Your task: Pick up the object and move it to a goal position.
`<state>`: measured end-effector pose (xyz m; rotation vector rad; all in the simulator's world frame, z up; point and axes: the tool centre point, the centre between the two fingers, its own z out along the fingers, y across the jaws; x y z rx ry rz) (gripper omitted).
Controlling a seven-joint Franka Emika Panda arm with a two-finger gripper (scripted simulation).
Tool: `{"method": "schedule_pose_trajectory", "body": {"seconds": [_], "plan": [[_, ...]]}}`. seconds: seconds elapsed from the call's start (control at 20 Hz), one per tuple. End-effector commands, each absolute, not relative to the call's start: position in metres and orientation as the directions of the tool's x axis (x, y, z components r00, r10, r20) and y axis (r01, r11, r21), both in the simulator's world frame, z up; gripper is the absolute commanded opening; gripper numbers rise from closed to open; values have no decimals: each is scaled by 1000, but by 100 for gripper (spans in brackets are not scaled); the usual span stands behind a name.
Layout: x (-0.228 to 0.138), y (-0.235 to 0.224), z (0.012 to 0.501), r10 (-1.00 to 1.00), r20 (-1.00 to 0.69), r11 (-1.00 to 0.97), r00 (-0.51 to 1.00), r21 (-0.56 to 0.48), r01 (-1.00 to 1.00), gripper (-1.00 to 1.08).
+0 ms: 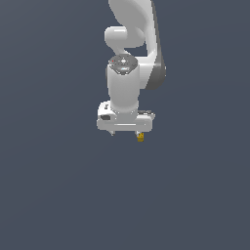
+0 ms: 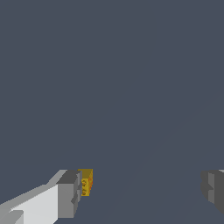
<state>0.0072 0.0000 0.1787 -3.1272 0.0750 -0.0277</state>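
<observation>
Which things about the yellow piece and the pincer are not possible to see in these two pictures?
- Exterior view: the pincer fingertips only just show below the white hand body; the yellow piece is too small to show its shape.
- Wrist view: the yellow piece lies against one finger, which covers part of it; whether they touch is unclear.
- Wrist view: the other finger is cut by the picture edge.
- No goal marker shows in either view.
</observation>
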Motion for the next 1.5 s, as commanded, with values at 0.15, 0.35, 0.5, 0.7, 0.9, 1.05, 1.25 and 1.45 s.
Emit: {"method": "schedule_pose_trajectory", "body": {"seconds": [0.15,0.35,0.5,0.7,0.9,1.05,1.25,1.45], "plan": [[7,0,177,-49,16,-999,999,-19,-49,100],[7,-3,173,-54,13,-998,998,-37,-53,100],[7,-4,173,-55,13,-998,998,-41,-54,100],[6,-1,170,-53,13,-998,998,-38,-53,100],[-1,7,160,-50,11,-998,999,-34,-49,100],[-9,16,147,-44,9,-999,999,-28,-44,100],[-26,34,124,-34,6,-999,999,-18,-33,100],[-48,52,101,-20,3,-1000,1000,-9,-20,100]]}}
